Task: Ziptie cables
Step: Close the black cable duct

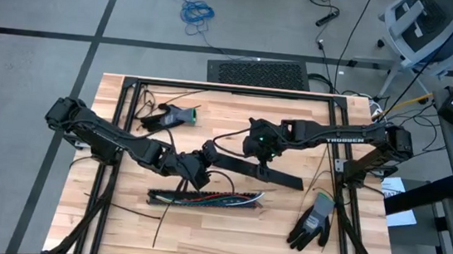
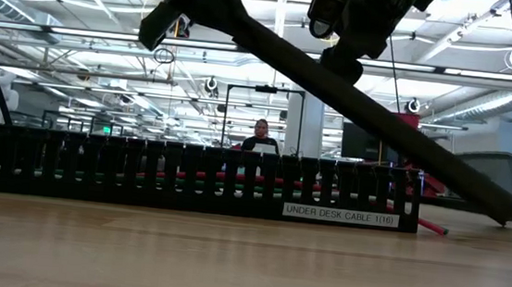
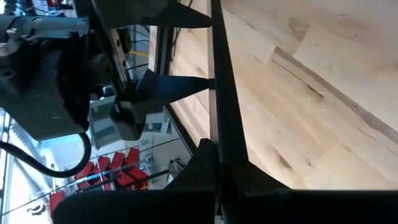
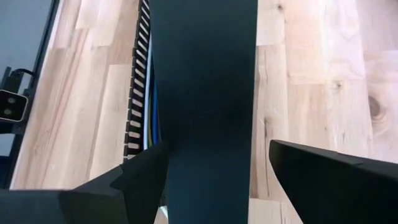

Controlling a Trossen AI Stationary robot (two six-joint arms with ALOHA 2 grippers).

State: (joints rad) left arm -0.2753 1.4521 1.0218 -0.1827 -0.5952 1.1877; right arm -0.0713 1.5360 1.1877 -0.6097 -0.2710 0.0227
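Slotted black cable tray (image 2: 188,177), landmark, near the table's (image 1: 224,235) middle; white label (image 2: 340,215) reads "UNDER DESK CABLE 1(16)". Cables (image 1: 218,198) lie inside it.

Long black cover strip (image 1: 252,169) slants just behind the tray: left pincer (image 1: 205,154) clamped together on one end, right pincer (image 1: 261,157) fingers apart astride it.

Gloves: one (image 1: 312,222) right of the tray, one (image 1: 169,116) behind.

Arm lettering: "TROSSEN" (image 1: 348,140).

Beyond: person (image 2: 260,136) seated.
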